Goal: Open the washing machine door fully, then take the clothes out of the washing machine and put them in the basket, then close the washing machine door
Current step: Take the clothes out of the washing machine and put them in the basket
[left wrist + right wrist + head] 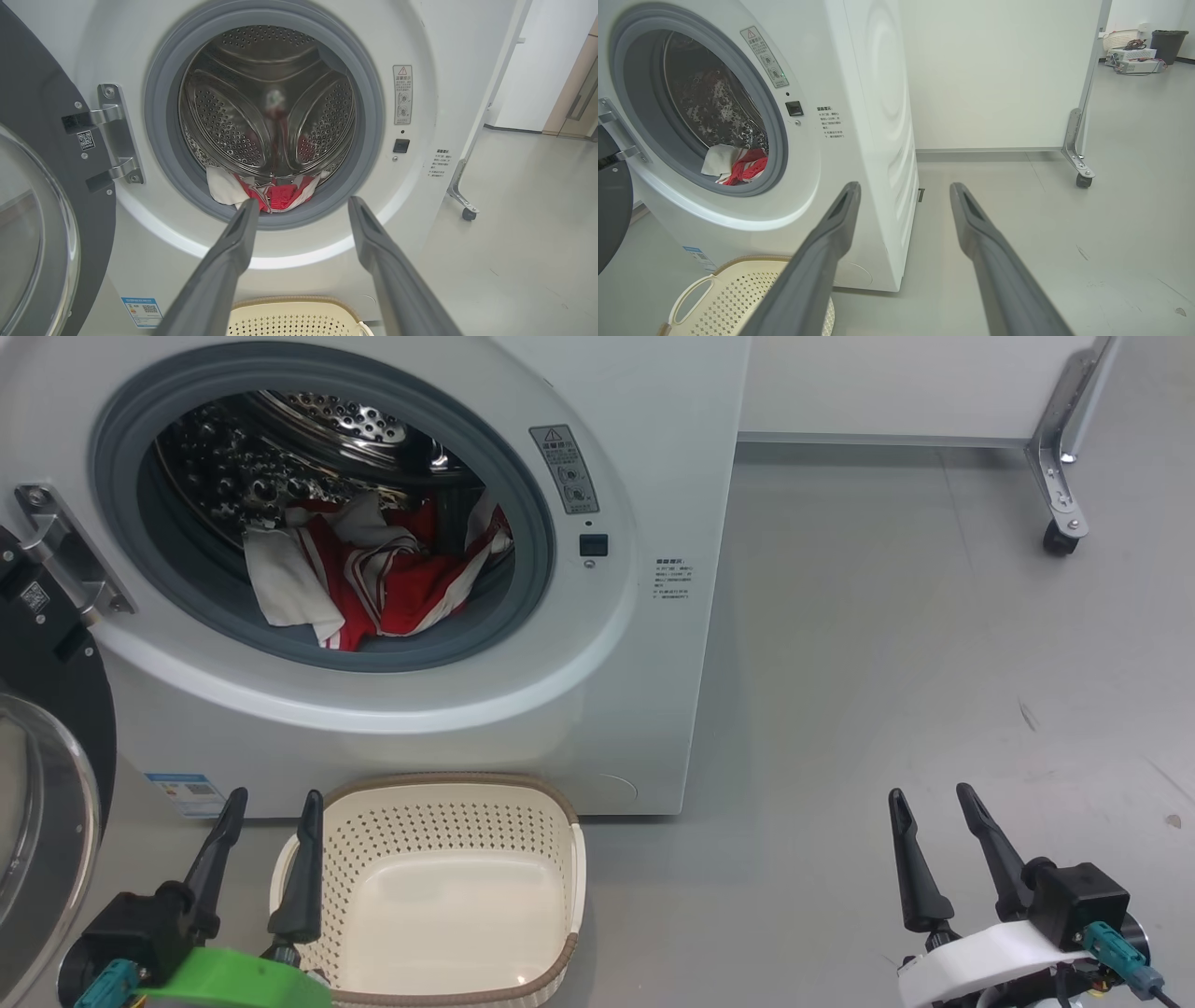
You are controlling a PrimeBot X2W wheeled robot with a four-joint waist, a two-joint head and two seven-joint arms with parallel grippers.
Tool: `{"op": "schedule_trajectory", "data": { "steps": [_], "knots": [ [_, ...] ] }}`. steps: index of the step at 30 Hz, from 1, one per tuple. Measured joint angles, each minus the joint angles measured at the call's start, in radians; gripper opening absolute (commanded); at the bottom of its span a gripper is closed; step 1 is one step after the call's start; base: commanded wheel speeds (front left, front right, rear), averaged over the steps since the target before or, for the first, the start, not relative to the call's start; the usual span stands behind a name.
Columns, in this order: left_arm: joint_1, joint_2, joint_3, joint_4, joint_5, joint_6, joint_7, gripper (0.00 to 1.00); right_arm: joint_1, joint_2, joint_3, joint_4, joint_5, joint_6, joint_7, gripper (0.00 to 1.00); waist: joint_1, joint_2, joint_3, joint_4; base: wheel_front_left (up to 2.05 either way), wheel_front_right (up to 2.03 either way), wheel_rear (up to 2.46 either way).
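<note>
The white washing machine [653,429] stands with its round door [47,775] swung open to the left on its hinge. Red and white clothes [373,574] lie heaped at the front of the steel drum, also seen as clothes [266,191] in the left wrist view and clothes [738,168] in the right wrist view. The cream basket [560,896] sits on the floor right below the opening, with nothing in it. My left gripper [271,798] hovers open by the basket's left rim. My right gripper [934,798] is open over bare floor to the right.
A white panel on a metal bracket with a caster wheel [1060,537] stands at the back right. Grey floor [887,663] stretches to the right of the machine. Far off, a dark bin [1168,44] and some equipment sit by the wall.
</note>
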Motion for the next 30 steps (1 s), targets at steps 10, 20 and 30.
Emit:
{"op": "schedule_trajectory", "data": {
  "steps": [10, 20, 30],
  "knots": [
    [0.001, 0.0, -0.006, 0.0, 0.008, 0.0, 0.0, 1.0, 0.0, 0.001, 0.005, 0.001, 0.0, 0.0, 0.0, 1.0, 0.0, 0.0, 0.004, -0.002, 0.09, -0.09, 0.0],
    [0.001, 0.001, -0.009, 0.0, 0.008, 0.0, 0.0, 1.0, 0.0, 0.003, 0.006, 0.002, 0.0, 0.0, 0.0, 1.0, 0.0, 0.0, 0.009, -0.007, 0.0, 0.0, 0.0],
    [0.001, 0.001, -0.009, 0.0, 0.008, 0.0, 0.0, 1.0, 0.0, 0.006, 0.002, 0.001, 0.0, 0.0, 0.0, 1.0, 0.0, 0.0, 0.016, -0.007, 0.0, 0.0, 0.0]
  ]
}}
